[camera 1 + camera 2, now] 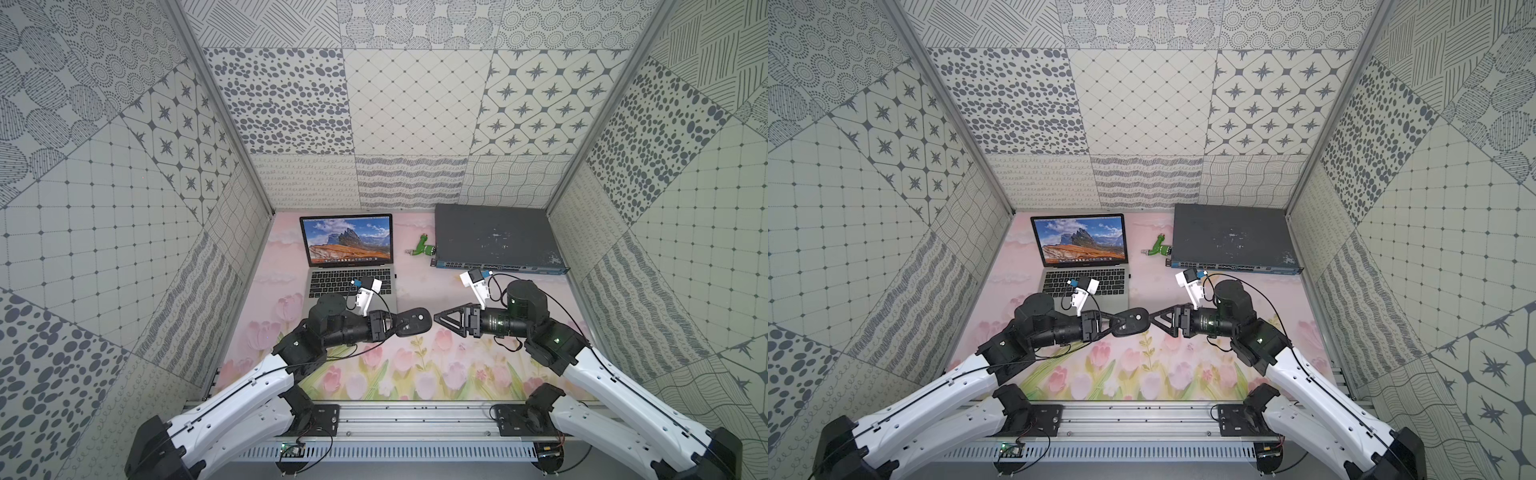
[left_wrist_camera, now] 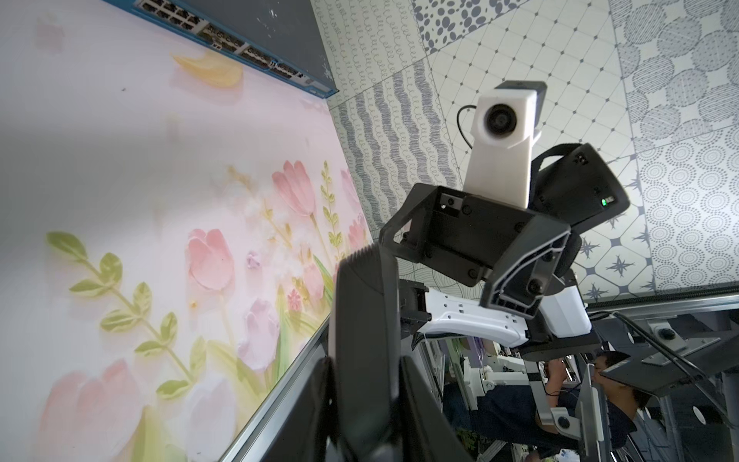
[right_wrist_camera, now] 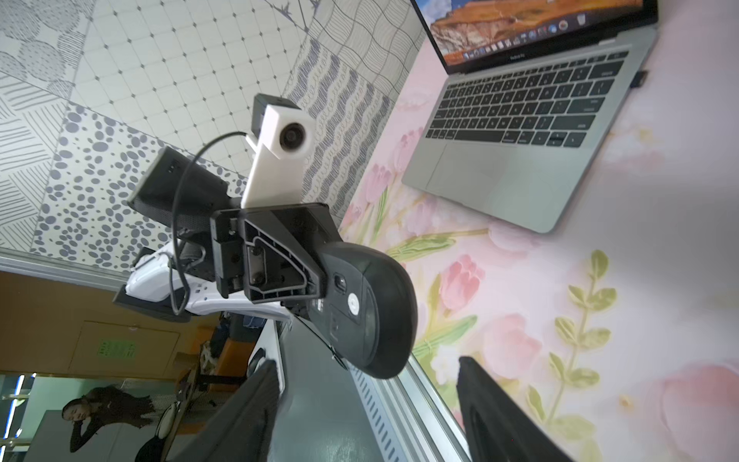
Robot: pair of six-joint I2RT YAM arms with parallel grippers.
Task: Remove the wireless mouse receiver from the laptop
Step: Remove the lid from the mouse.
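The silver laptop (image 1: 332, 286) (image 1: 1121, 291) (image 3: 500, 176) stands open at the back left, mountain wallpaper on its screen. The wireless mouse receiver (image 1: 395, 275) (image 1: 1129, 275) (image 3: 640, 78), a tiny black nub, sticks out of the laptop's right edge. My left gripper (image 1: 401, 324) (image 1: 1121, 322) (image 2: 366, 360) is shut on a black oval mouse (image 1: 415, 322) (image 1: 1133, 322) (image 3: 372, 312) and holds it above the mat, in front of the laptop. My right gripper (image 1: 436, 320) (image 1: 1152, 318) (image 3: 366, 384) faces it from the right, open, its fingertips at the mouse's free end. Both grippers are well away from the receiver.
A flat dark grey network switch (image 1: 494, 237) (image 1: 1229, 237) (image 2: 256, 28) lies at the back right. A green-and-white plug (image 1: 424, 248) (image 1: 1160, 248) lies between it and the laptop. Patterned walls close in three sides; a metal rail (image 1: 415, 415) runs along the front.
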